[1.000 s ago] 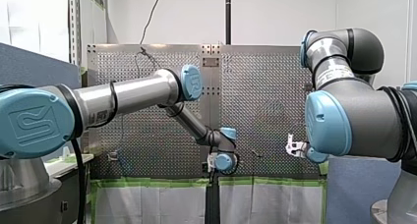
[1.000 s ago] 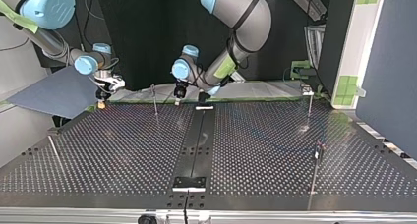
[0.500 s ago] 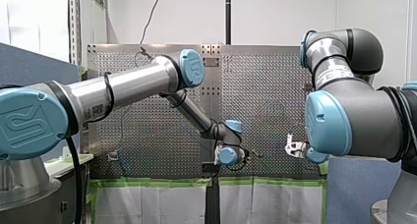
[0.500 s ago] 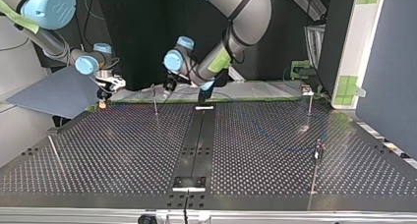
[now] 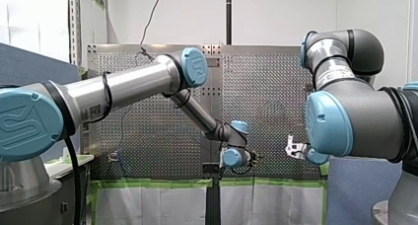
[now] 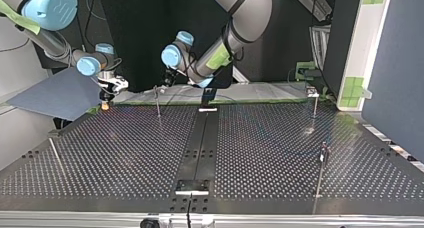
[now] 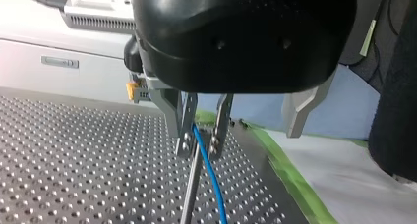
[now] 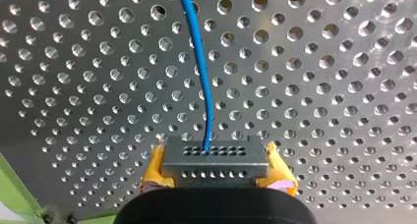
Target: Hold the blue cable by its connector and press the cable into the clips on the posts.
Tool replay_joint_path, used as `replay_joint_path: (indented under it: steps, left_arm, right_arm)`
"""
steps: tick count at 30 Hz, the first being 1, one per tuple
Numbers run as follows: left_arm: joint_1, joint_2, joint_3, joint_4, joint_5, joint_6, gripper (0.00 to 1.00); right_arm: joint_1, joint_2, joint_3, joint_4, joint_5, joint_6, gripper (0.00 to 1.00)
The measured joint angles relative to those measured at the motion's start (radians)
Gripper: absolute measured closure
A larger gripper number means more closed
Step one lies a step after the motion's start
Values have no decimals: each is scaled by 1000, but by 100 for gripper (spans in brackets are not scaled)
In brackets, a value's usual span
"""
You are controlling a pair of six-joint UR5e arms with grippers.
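Top view: L claw [image 7: 198,148] swung toward view's left since 1 s ago, now at post [image 6: 157,101], apart, astride blue cable [image 7: 211,180], prob. next press-in; R claw [image 8: 216,172] clamped on connector [image 8: 215,157] near bench [image 6: 125,153] edge.

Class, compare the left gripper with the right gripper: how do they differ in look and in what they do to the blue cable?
The left gripper has bare metal jaws; the right gripper has yellow pads. The left gripper's jaws stand open around the blue cable at a post; the right gripper's are shut on the grey connector at the cable's end. Both handle the same cable over the perforated table.
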Motion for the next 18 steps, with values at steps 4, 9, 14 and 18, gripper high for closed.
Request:
replay_joint_path:
  steps: [4, 9, 14, 18]
  left_arm:
    - [-10, 0, 3, 18, 1, -14, 1]
    - [-18, 0, 6, 27, -2, -31, 1]
    - [-25, 0, 3, 29, -4, -37, 1]
    - [-26, 0, -5, 33, -4, -40, 1]
  right_arm:
    - [-1, 2, 0, 0, 0, 3, 100]
    - [-4, 3, 0, 0, 0, 4, 100]
    - [-4, 4, 0, -2, -1, 4, 100]
    - [-4, 4, 0, -3, 0, 4, 100]
